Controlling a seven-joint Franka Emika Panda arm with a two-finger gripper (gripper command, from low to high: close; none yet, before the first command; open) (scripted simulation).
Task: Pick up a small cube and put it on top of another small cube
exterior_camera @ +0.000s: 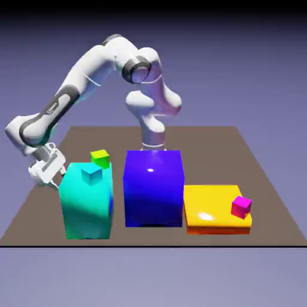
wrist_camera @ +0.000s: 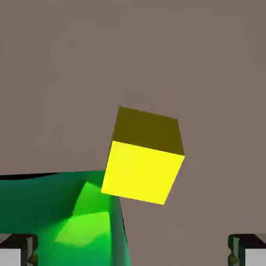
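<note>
In the exterior view we see the white robot arm (exterior_camera: 90, 75) bent low to that view's left, its two-finger gripper (exterior_camera: 53, 174) hanging just beside the tall teal block (exterior_camera: 87, 207). A small teal cube (exterior_camera: 92, 174) sits on top of that block, and a small lime-green cube (exterior_camera: 101, 158) shows just behind it. A big dark-blue block (exterior_camera: 153, 187) stands in the middle, and a flat yellow-orange slab (exterior_camera: 213, 208) with a small magenta cube (exterior_camera: 241, 206) on it lies toward that view's right. The bright-yellow cube is hidden here.

In the hand view we find the small bright-yellow cube (wrist_camera: 143, 158) on the brown table (wrist_camera: 156, 52), ahead of the grey fingertips (wrist_camera: 18, 249), with a green-looking block face (wrist_camera: 62, 218) at the lower left. The jaws stand wide apart and hold nothing.

We judge this the approach step: next, the hand must centre on the cube, keeping clear of the tall block, then descend and close.
</note>
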